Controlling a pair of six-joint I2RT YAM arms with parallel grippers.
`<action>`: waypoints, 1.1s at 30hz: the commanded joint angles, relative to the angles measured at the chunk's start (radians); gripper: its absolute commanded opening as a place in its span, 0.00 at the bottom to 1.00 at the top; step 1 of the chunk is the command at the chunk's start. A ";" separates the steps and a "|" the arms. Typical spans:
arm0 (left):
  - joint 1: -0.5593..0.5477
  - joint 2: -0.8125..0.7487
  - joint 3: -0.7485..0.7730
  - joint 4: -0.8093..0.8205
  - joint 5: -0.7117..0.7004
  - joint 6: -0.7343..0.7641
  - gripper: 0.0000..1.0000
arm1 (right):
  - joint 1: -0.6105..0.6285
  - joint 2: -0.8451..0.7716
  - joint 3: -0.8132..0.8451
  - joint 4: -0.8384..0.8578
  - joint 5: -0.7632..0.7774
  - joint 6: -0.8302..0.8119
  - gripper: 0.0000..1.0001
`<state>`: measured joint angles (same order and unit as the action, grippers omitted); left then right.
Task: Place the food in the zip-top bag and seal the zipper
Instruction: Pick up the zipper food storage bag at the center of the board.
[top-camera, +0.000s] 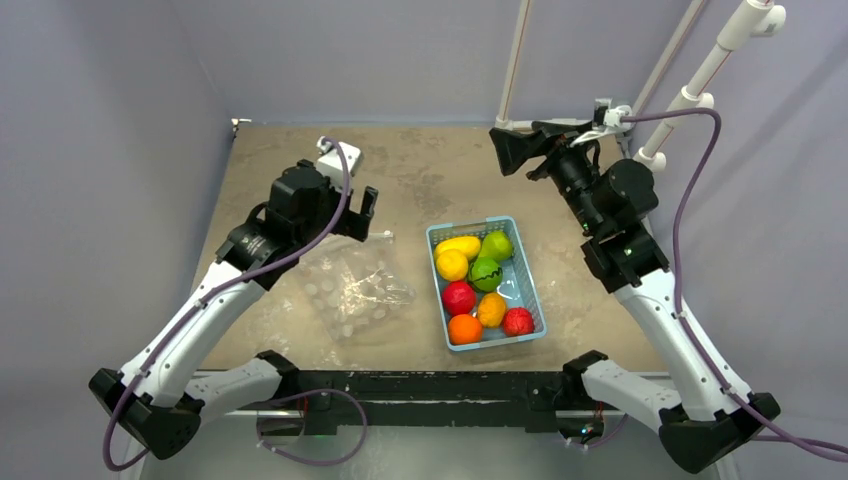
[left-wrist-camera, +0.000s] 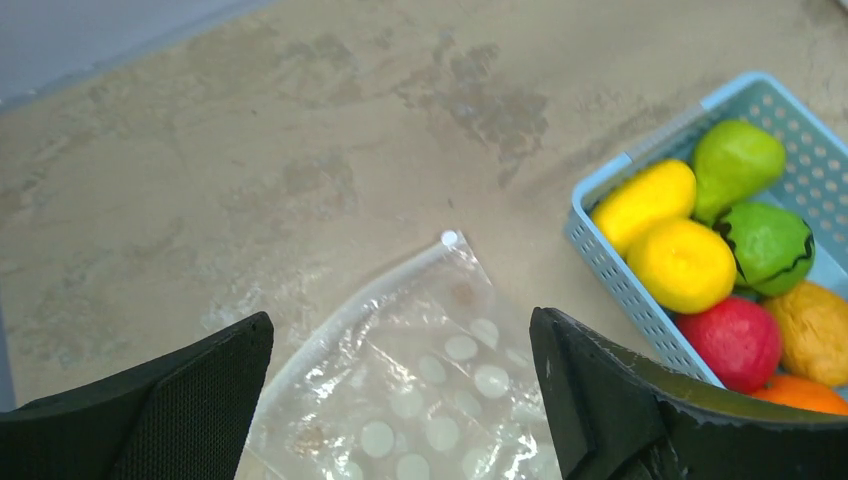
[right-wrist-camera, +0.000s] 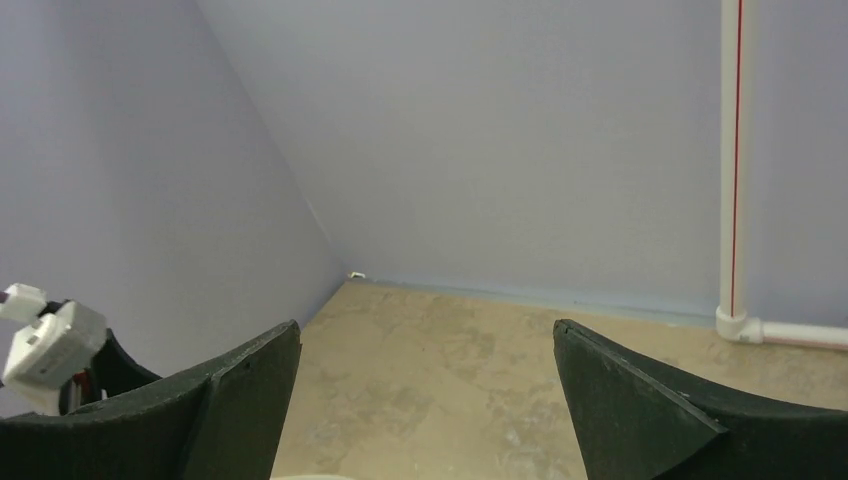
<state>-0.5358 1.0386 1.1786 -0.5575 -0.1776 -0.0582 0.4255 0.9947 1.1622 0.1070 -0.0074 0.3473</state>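
The transparent zip-top bag (top-camera: 352, 292) with white dots lies flat on the table left of the basket; it also shows in the left wrist view (left-wrist-camera: 420, 390). Its whitish zipper (left-wrist-camera: 375, 290) runs along the far edge. The food (top-camera: 482, 284), several yellow, green, red and orange toy fruits, lies in the light-blue basket (top-camera: 535, 300); it also shows in the left wrist view (left-wrist-camera: 715, 255). My left gripper (top-camera: 362, 213) hovers open and empty above the bag's far edge (left-wrist-camera: 400, 335). My right gripper (top-camera: 515, 150) is open and empty, raised at the far right, away from the fruits.
The basket's rim (left-wrist-camera: 620, 280) sits right of the bag. White pipes (top-camera: 700, 80) stand at the back right corner. Grey walls close in the table on the left, back and right. Brown tabletop (right-wrist-camera: 480, 390) lies beyond the right gripper.
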 joint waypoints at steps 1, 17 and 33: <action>-0.042 0.018 0.008 -0.084 -0.017 -0.043 0.99 | 0.002 0.009 0.050 -0.123 -0.015 0.059 0.99; -0.040 0.018 0.009 -0.149 -0.057 -0.178 0.99 | 0.003 0.006 0.001 -0.247 -0.132 -0.057 0.97; -0.041 -0.057 -0.010 -0.241 -0.120 -0.254 0.97 | 0.187 0.123 0.001 -0.408 -0.036 0.032 0.77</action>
<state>-0.5770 1.0065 1.1629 -0.7750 -0.2707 -0.2733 0.5503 1.0874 1.1473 -0.2371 -0.0959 0.3302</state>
